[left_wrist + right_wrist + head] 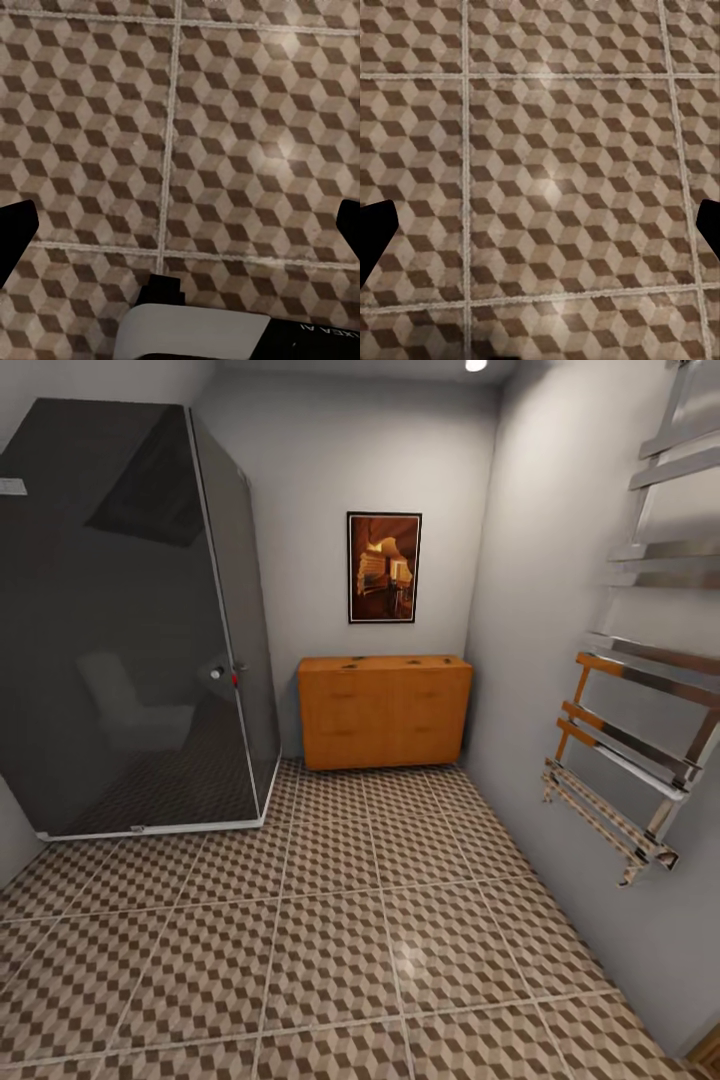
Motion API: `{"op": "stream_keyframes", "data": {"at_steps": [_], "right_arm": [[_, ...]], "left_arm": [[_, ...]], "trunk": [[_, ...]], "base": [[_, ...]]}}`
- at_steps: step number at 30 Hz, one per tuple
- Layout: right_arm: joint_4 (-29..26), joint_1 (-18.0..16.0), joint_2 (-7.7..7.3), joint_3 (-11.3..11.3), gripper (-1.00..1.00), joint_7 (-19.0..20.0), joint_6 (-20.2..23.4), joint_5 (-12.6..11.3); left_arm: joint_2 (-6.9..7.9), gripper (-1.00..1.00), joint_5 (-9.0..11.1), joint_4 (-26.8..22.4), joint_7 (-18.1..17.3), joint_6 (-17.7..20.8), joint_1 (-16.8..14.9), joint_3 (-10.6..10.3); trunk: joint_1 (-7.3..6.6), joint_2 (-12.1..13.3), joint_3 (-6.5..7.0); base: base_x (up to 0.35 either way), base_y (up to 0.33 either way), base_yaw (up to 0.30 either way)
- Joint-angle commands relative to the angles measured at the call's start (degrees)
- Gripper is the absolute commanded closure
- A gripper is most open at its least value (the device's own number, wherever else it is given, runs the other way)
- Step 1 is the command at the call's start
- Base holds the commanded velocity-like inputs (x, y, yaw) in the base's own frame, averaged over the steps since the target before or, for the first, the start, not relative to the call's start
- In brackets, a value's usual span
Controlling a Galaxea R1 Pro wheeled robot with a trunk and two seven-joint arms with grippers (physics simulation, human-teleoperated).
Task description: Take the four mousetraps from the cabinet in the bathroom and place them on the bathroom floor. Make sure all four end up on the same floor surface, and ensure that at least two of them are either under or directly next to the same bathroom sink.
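None of the four mousetraps lies on the bathroom floor (350, 920) yet; small dark shapes on the cabinet (385, 710) top, against the far wall right of the shower, may be them, too small to tell. Both the left gripper (180, 225) and right gripper (540, 225) hang wide apart and empty over bare tiles, so the whole fetching and placing remains.

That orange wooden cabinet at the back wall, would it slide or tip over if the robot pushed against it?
Probably neither. The cabinet is wide and low, so it looks hard to tip. It sits flat on the tiled bathroom floor in the corner, its back to the wall, so a push from the front should barely move it. Its solid wooden look suggests it is heavy and stiff.
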Motion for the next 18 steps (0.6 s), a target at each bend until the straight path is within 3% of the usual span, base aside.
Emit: {"op": "stream_keyframes", "data": {"at_steps": [1,18], "right_arm": [[0.0,0.0,-0.01,0.0,-1.00,0.0,-0.2,0.3],[0.0,0.0,-0.01,0.1,-1.00,0.0,-0.2,0.4]], "left_arm": [[-0.06,-1.00,0.0,0.0,0.0,-0.1,0.0,0.2],[-0.07,-1.00,0.1,0.0,2.5,-0.3,0.0,0.3]], "trunk": [[-0.23,0.4,0.13],[-3.96,7.2,3.18]], "base": [[0.000,0.000,0.000],[0.000,0.000,0.000]]}}
